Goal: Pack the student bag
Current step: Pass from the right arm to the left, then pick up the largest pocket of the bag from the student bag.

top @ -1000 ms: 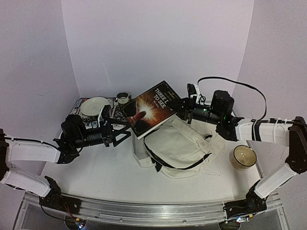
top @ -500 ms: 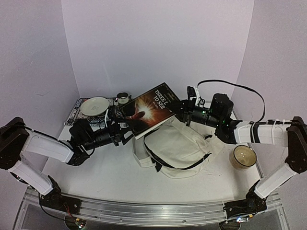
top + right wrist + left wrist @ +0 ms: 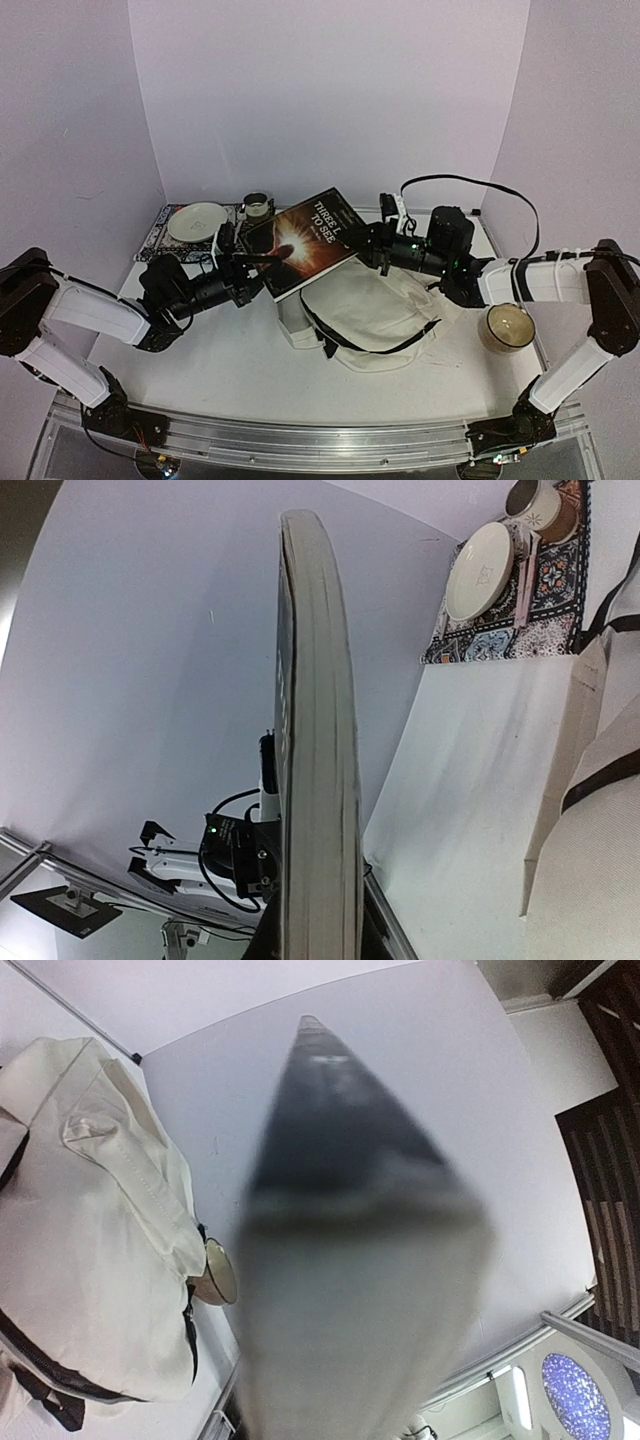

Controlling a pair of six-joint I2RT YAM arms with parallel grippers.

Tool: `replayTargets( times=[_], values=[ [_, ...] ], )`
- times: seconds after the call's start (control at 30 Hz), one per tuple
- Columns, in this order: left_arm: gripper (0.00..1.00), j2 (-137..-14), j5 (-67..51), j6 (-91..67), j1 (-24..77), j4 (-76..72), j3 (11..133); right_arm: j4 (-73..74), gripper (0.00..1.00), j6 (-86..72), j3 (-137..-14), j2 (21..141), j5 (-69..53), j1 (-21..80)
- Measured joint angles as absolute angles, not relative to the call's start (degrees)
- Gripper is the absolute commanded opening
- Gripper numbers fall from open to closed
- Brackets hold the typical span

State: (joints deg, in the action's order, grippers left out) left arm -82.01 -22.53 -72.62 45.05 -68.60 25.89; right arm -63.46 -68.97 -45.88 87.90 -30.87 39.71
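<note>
A dark book (image 3: pixel 305 232) with a glowing cover hangs tilted above the table, over the left end of the student bag (image 3: pixel 375 305), a cream backpack with black straps lying flat. My right gripper (image 3: pixel 362 240) is shut on the book's right edge; in the right wrist view the page block (image 3: pixel 315 730) rises straight out of the jaws. My left gripper (image 3: pixel 265 262) is at the book's lower left corner and closed on it. In the left wrist view the blurred book (image 3: pixel 350 1260) fills the middle, with the bag (image 3: pixel 90 1230) at the left.
A patterned mat (image 3: pixel 160 235) at the back left carries a cream plate (image 3: pixel 197 220) and a small cup (image 3: pixel 257 204). An empty bowl stands right of the bag, near the table's right edge.
My left arm swung right to the book and its jaws closed on the lower left corner. The right gripper and book shifted slightly left.
</note>
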Motion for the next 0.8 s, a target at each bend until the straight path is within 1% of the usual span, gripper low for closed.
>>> replayTargets(
  times=[0.1,0.3,0.4,0.5,0.63,0.8],
  values=[
    [0.00,-81.36,-22.12,-73.49,45.04,-68.67,23.79,-60.85,0.27,-66.49,-45.73,88.09,-30.95,40.21],
    [0.00,-79.44,-20.79,-75.16,40.73,-68.00,18.65,-48.70,0.62,-56.34,-45.73,87.80,-29.91,39.65],
    [0.00,-77.78,-19.64,-75.73,37.50,-67.02,16.61,-40.72,0.73,-50.21,-46.23,87.27,-29.36,39.52],
    [0.00,-75.91,-19.35,-76.55,34.16,-65.98,14.59,-30.36,0.79,-42.96,-48.23,86.35,-27.85,39.86],
    [0.00,-73.50,-19.45,-76.79,30.77,-63.49,13.21,-15.99,0.86,-32.61,-52.49,84.61,-22.87,41.45],
    [0.00,-70.87,-20.95,-76.85,27.76,-60.59,11.29,-0.93,0.89,-20.88,-59.34,83.34,-12.51,47.55]
  ],
)
